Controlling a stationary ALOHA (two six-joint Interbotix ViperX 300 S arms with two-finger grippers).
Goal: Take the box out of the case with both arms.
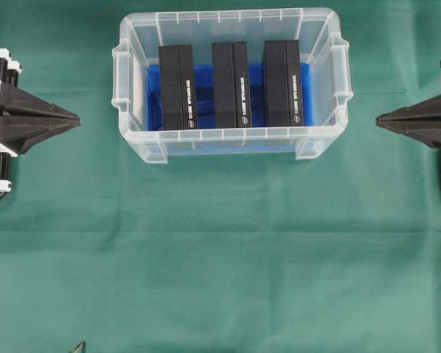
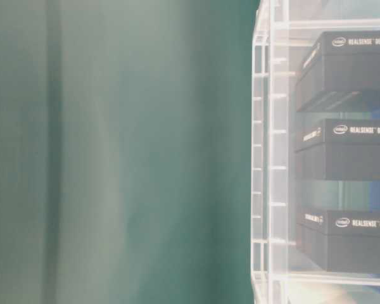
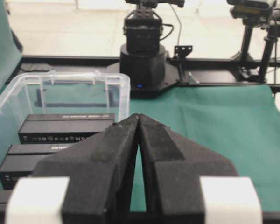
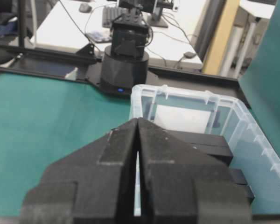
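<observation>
Boxes, three of them, black with white lettering, stand on edge inside the case: a left box, a middle box and a right box, side by side in a row with gaps between them. All three sit on the blue sheet lining the bottom of the case. The table-level view, pressed close against the clear ribbed wall, reads "RealSense Depth" on their labels.

And the case itself, a clear plastic tub with a ribbed rim and side handles, sits on the green cloth toward the far edge of the table, roughly centred between the two arms.

Out at the left edge, the left gripper points straight at the case's left handle, well apart from it, fingers pressed together to a point and holding nothing. The left wrist view confirms it: the two black fingers meet with barely a slit between them.

Over at the right edge, the right gripper mirrors that, aimed at the right handle, well clear of it, jaws likewise pressed together on nothing.

Beyond the case in each wrist view stands the opposite arm's black base.
</observation>
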